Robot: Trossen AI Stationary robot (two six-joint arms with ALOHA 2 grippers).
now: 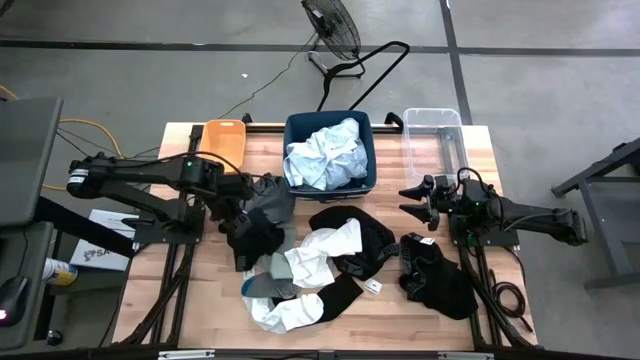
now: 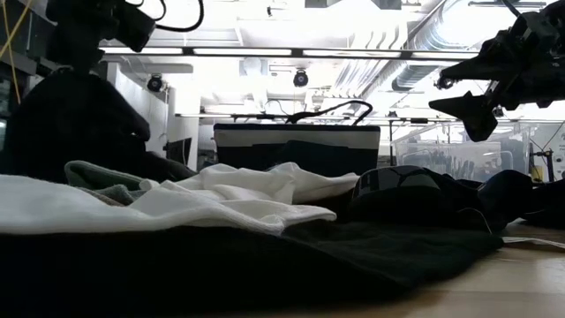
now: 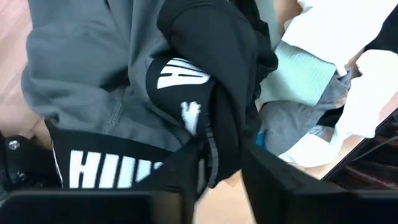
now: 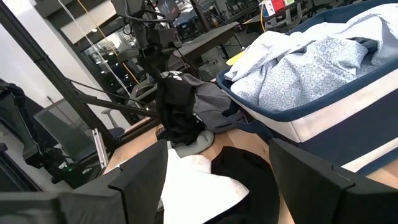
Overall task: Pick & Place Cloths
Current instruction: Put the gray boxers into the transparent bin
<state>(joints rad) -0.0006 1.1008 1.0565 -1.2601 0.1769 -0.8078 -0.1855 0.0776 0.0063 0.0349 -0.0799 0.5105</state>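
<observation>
My left gripper [image 1: 243, 220] is opening on a grey and black garment [image 1: 265, 205] with white lettering on its black band [image 3: 99, 168], at the table's left of the pile. My right gripper [image 1: 412, 194] hovers open above the table's right part, near the clear bin, touching nothing; its fingers [image 4: 143, 180] stand wide apart. On the table lie white cloths [image 1: 325, 245], black cloths [image 1: 352, 232], a black heap [image 1: 437, 278] and a white and grey piece [image 1: 285, 308]. Pale blue patterned cloths [image 1: 325, 155] fill the navy bin [image 1: 292, 122]. My left gripper is letting go of a bunched fold of the garment's black part [image 3: 202, 155] between its two fingers [image 3: 280, 186], coming from above. The garment hangs below the fingers in a slack bundle [image 4: 180, 115]. Its lower end [image 4: 186, 142] reaches the pile on the table.
An orange bin [image 1: 225, 135] stands at the far left, the navy bin at the far middle and a clear bin [image 1: 433, 122] at the far right. A small white tag [image 1: 372, 287] lies near the black cloths. Bare wood shows along the near edge [image 1: 400, 330].
</observation>
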